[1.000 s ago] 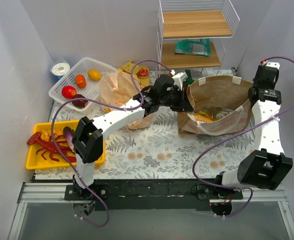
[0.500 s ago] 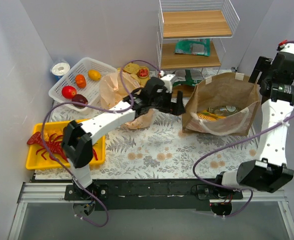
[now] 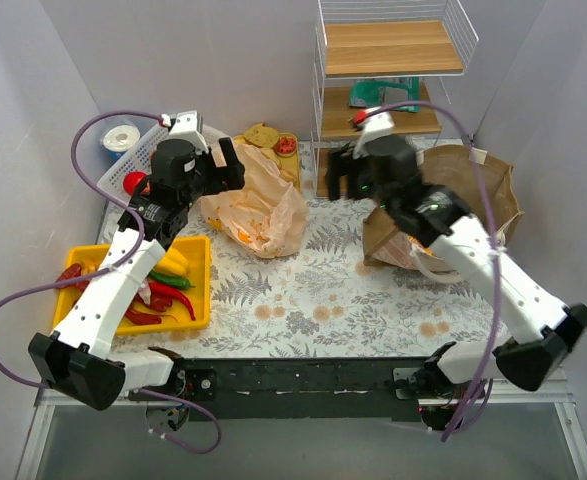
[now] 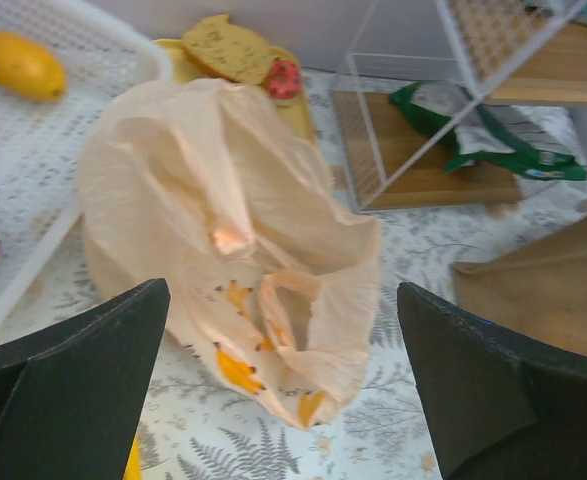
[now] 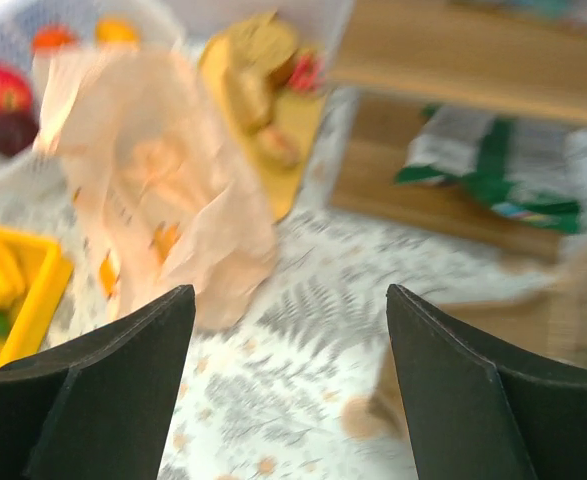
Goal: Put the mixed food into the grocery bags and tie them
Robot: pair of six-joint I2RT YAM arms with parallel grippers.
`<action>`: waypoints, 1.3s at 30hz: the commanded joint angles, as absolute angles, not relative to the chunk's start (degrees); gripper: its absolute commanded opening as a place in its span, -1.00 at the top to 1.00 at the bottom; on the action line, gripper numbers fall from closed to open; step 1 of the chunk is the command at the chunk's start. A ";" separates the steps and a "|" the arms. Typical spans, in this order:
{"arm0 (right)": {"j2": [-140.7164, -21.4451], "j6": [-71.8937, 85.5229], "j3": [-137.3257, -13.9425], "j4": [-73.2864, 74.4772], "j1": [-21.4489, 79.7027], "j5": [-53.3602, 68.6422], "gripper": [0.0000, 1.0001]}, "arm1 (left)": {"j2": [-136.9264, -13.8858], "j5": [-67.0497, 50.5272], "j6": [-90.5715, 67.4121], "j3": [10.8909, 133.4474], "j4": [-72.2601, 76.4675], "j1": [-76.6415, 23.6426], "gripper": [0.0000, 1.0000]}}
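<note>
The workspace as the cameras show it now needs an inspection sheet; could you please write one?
Surface: fern-print cloth, lying flat.
Job's things: peach plastic bag slumped, orange items showing through; brown paper bag at right, partly behind the right arm; peppers in the yellow tray; bread pieces at the back.
Clutter: white basket holding fruit; green packets on the wire shelf.
Grippers: left gripper open, empty, facing the plastic bag; right gripper open, empty.
Cables: purple cables hang in loops from both arms.
Surroundings: grey walls.
</note>
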State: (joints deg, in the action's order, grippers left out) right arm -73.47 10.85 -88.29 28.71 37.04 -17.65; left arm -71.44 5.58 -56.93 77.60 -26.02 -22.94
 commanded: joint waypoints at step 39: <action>-104.96 27.25 -83.07 9.93 48.87 -22.41 0.49 | -80.51 3.70 -49.92 62.40 -5.18 -12.04 -0.69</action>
